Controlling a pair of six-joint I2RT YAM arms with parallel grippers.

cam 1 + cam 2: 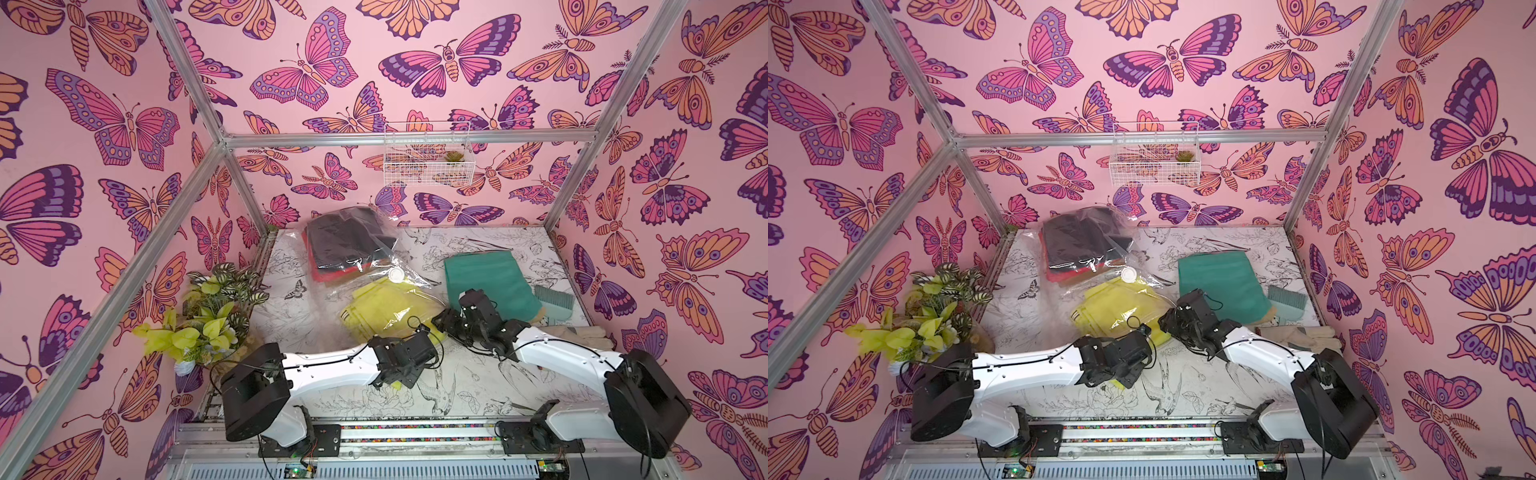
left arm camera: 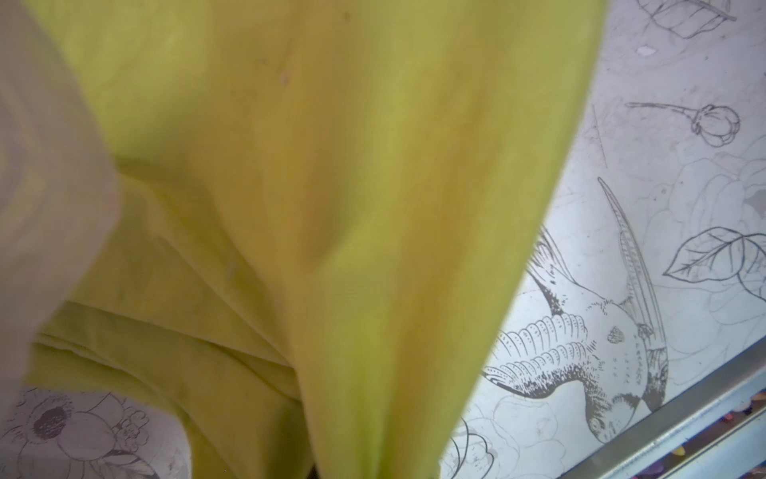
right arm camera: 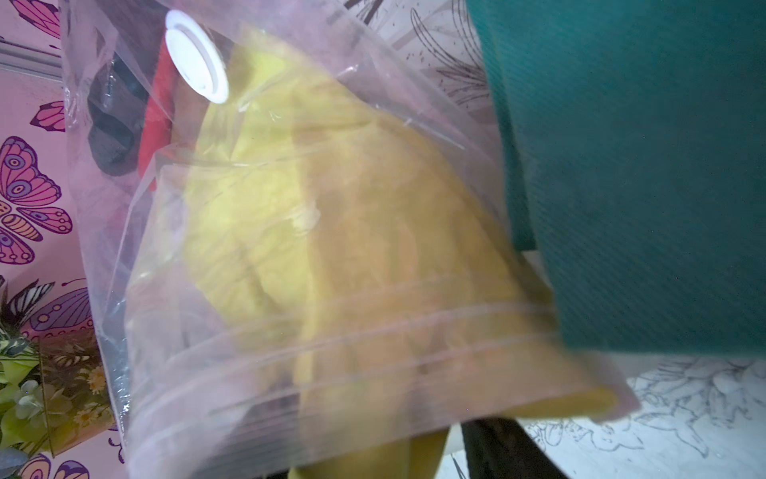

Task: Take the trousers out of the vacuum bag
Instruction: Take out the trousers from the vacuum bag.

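Left arm: reaches from its base at the front-left of the desk (image 1: pixel 478 386) toward mid-desk; forearm low and nearly level; wrist turned toward the bag mouth. Left gripper (image 1: pixel 422 337): pressed together on the near end of the yellow trousers (image 1: pixel 386 307); its tips are hidden under the wrist in both top views; in the left wrist view the yellow cloth rises in a fold close to the lens, above the desk print.

Vacuum bag (image 1: pixel 409 245): lies from the back-left of the desk toward centre, mouth facing the front edge; black trousers (image 1: pixel 345 237) and red trousers (image 1: pixel 332 275) inside at the back end; valve cap (image 1: pixel 396 274) on top, mid-bag; yellow trousers partly inside, near end past the zip strips (image 3: pixel 331 331).

Right arm: comes from the front-right base, wrist angled down. Right gripper (image 1: pixel 444 322): just beside the right corner of the bag mouth; spread.

Teal trousers (image 1: pixel 486 278): outside the bag, flat, right of the right gripper.
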